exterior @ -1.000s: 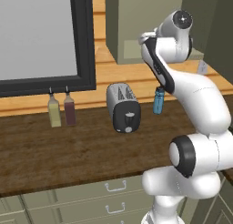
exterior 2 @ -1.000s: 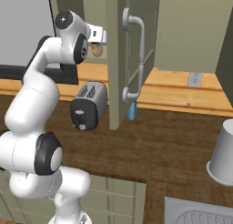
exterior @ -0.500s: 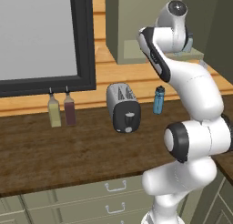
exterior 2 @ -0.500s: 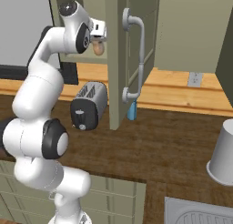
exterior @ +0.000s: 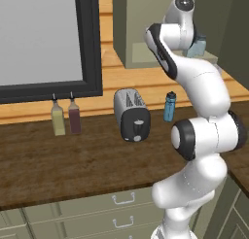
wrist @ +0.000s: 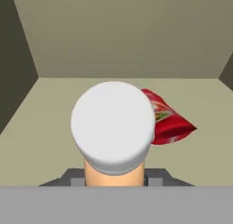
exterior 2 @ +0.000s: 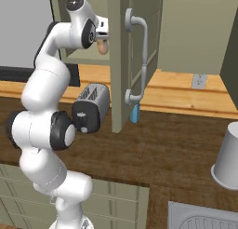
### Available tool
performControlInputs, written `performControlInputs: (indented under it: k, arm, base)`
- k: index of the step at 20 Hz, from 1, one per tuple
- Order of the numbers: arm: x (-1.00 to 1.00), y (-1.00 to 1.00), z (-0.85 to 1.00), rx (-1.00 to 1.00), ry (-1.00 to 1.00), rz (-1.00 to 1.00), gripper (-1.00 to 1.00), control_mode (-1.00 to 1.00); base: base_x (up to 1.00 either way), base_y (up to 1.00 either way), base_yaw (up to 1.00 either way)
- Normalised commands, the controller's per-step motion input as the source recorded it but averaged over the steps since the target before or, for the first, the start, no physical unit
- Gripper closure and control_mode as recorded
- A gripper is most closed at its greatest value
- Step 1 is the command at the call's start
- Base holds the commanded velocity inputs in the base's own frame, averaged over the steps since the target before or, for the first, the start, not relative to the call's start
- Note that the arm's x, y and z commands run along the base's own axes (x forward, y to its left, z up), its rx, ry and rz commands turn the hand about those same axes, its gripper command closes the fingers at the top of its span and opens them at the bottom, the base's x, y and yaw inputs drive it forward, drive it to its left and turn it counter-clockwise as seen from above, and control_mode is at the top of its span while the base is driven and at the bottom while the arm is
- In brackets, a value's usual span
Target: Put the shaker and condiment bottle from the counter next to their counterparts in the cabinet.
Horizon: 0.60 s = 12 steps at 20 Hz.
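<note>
My gripper [exterior 2: 103,38] is shut on the condiment bottle [exterior 2: 102,47], a slim tan-orange bottle held up high beside the open olive-green cabinet door [exterior 2: 122,60]. The hand view looks down the bottle: its whitish cap [wrist: 113,125] sits over the tan body [wrist: 113,174], between the fingertips [wrist: 157,175]. Just behind the cap, to its right, a glossy red condiment pouch [wrist: 169,120] lies on the pale shelf [wrist: 45,123] of the cabinet [exterior: 146,34]. A pale-blue shaker [exterior: 197,46] stands in the cabinet, partly hidden by my arm.
On the counter stand a dark toaster [exterior: 132,114], a taller blue bottle with a black cap [exterior: 168,106], and yellow [exterior: 58,118] and dark-red [exterior: 74,116] thin-necked bottles under the window. A grey upturned pot [exterior 2: 228,159] sits at the right, and a sink [exterior 2: 204,218] lies below it.
The arm has swung upward and carried the condiment bottle a little closer to the cabinet opening. The grip has stayed shut.
</note>
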Motion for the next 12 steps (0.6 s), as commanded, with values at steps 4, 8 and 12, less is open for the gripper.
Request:
performControlInputs:
  k: [4, 8, 12]
  arm:
    - [0.34, -0.03, -0.21, 0.00, 0.00, 0.01, 1.00, -1.00]
    - [0.31, -0.02, -0.20, 0.00, 0.00, 0.01, 1.00, -1.00]
    - [0.15, -0.04, -0.20, 0.00, 0.00, 0.03, -1.00, -1.00]
  base:
    - [0.00, 0.00, 0.00]
    - [0.00, 0.00, 0.00]
    - [0.00, 0.00, 0.00]
